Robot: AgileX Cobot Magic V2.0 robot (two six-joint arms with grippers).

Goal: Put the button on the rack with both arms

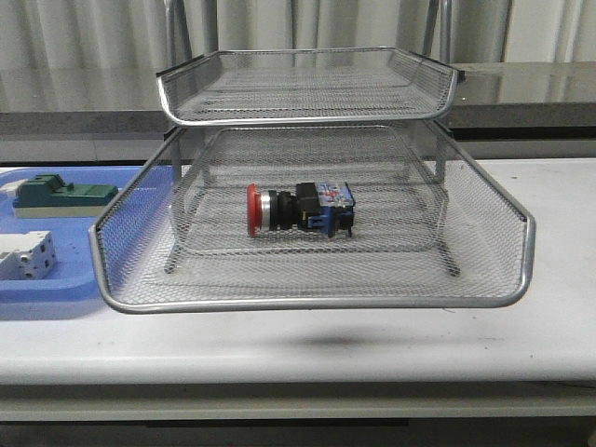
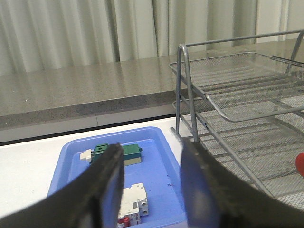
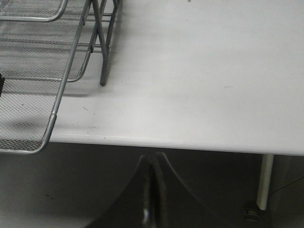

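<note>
Button (image 1: 298,209) inside rack's (image 1: 317,300) middle tier.

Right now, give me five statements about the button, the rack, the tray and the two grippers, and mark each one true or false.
1. The button lies on its side in a lower tier of the rack. True.
2. The button's red head points toward the robot's right. False: it points toward the left, to the blue tray.
3. The left gripper holds the button. False: its fingers are apart with nothing between them.
4. The green block sits in the blue tray. True.
5. The right gripper is wide open. False: its fingers are closed together, with nothing seen between them, near the table edge.
</note>
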